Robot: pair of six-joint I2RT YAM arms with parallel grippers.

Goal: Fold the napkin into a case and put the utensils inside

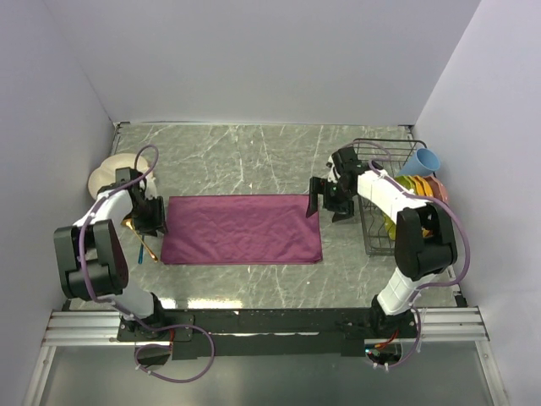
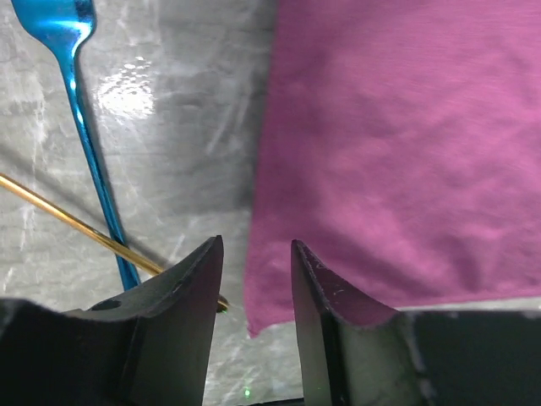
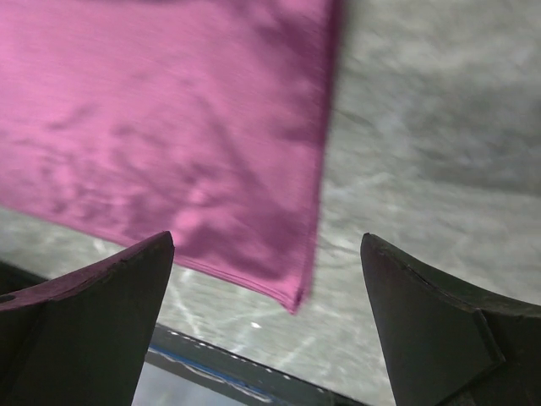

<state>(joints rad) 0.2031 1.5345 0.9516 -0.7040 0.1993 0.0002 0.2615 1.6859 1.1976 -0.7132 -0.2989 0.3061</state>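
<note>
Napkin (image 1: 241,228): spread flat in the middle of the grey marbled counter (image 1: 254,156) as a wide maroon-purple rectangle, long edges running left to right, surface only lightly rippled. Not yet a narrow strip, and with no cutlery on it.

Just off the cloth's left edge, on bare counter: blue fork (image 2: 84,152) and gold spoon (image 2: 68,222). Seen from the left wrist, fork handle pointing toward the camera, thin gold handle crossing it at a slant; both apart from the napkin. Spoon bowl out of that view.

At the napkin's left end: left gripper (image 2: 256,279), low over the near-left corner, fingers (image 2: 186,321) parted by a narrow gap. Cloth edge and corner visible through that gap, lying flat on the counter, not pinched.

At the napkin's right end: right gripper (image 3: 266,279), fingers spread wide and holding nothing. From the right wrist, the near-right corner of the cloth visible between them, with a thin folded or hemmed line along the near edge. Picture slightly blurred there.

Farther out on the left, behind the left arm: cream plate (image 1: 106,173), partly hidden. Far right, against the wall: black wire rack (image 1: 376,156) holding coloured dishes, with a light blue cup (image 1: 425,160) at its back corner.
</note>
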